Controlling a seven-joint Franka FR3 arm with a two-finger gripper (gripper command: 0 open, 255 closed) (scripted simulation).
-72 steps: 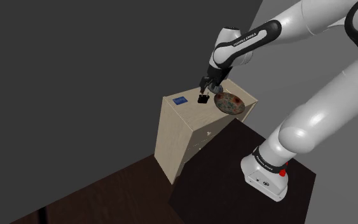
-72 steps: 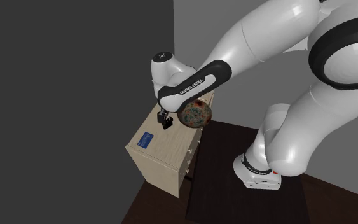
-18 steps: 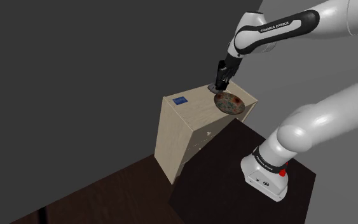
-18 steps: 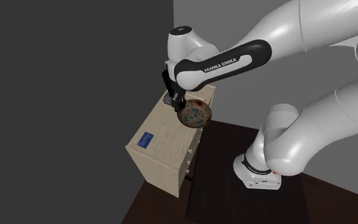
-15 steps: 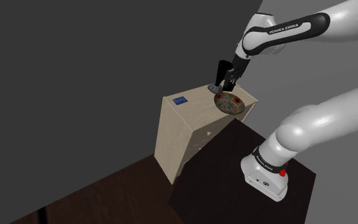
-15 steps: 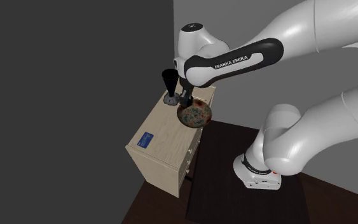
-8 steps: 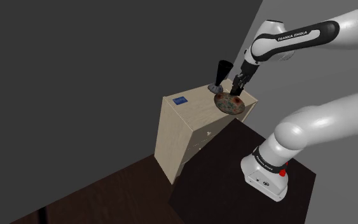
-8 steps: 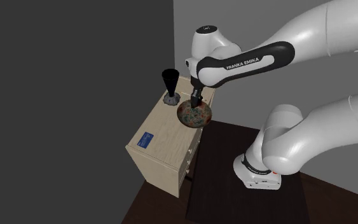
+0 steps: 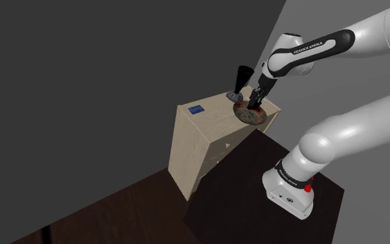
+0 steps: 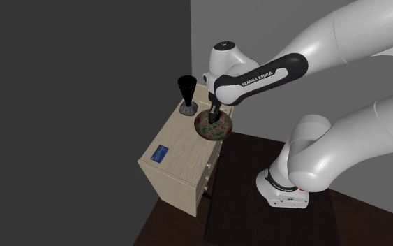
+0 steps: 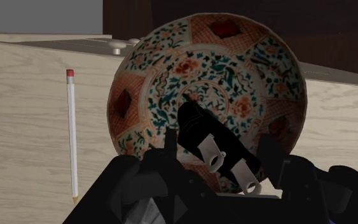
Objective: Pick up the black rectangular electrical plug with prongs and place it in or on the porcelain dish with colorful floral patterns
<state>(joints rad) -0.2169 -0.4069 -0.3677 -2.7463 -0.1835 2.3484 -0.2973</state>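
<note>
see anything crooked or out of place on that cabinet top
The floral dish seems to jut past the cabinet's front edge instead of sitting fully on top. The black plug sits slanted in the gripper just above it. The pencil lies flat beside the dish.

A simulated domestic room is suggested: a pale wooden chest of drawers point(image 9: 190, 149) is set before plain grey walls point(image 9: 82, 69), and a dark wood floor point(image 9: 103, 208) is seen beneath it.
</note>
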